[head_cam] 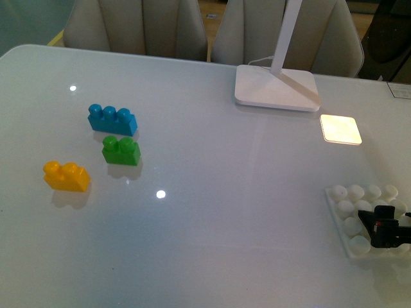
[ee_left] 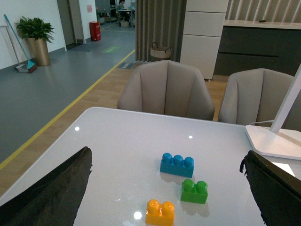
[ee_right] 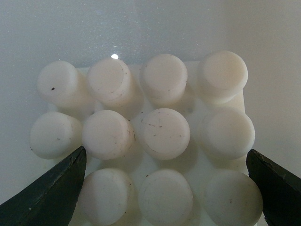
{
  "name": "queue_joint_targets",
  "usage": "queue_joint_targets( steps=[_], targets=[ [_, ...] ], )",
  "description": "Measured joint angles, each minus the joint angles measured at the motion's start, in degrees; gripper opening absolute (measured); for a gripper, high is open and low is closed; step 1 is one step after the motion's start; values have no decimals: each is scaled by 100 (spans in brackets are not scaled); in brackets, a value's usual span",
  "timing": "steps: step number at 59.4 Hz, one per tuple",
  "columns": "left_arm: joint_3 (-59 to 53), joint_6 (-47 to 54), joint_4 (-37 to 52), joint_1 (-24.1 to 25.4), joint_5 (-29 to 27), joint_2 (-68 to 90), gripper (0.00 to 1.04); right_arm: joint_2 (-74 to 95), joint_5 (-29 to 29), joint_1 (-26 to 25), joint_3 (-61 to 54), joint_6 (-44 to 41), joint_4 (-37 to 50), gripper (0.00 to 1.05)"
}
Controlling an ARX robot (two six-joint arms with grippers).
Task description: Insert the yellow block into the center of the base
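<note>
Yellow block (head_cam: 66, 176) is seen on the bench (head_cam: 212, 212) at near left, studs up, long axis roughly left-right with its right end angled slightly nearer; base (head_cam: 354, 206) is set well apart at near right. In the right wrist view the right pincer (ee_right: 166, 153) is shown spread wide over the base studs, nothing gripped. In the left wrist view the left pincer (ee_left: 165, 159) is shown wide open, empty

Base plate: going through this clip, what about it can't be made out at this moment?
Front view: the base is lost at the picture's right edge, and the right gripper covers some of its studs.
Right wrist view: the frame cuts off one side of the plate, so the full stud grid cannot be counted.
Left wrist view: the base is out of frame entirely.
</note>
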Motion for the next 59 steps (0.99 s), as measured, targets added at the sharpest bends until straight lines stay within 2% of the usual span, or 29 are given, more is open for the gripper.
queue_joint_targets(
  steps=[28, 40, 59],
  targets=[
    [0, 2, 0, 0, 0, 0, 97, 173, 1110, 1270, -170, 1303, 457, 96],
    [0, 2, 0, 0, 0, 0, 97, 297, 1622, 1810, 79, 1897, 433, 96],
    [0, 0, 0, 0, -2, 0, 97, 415, 2389, 3025, 699, 2841, 2, 96]
  ],
)
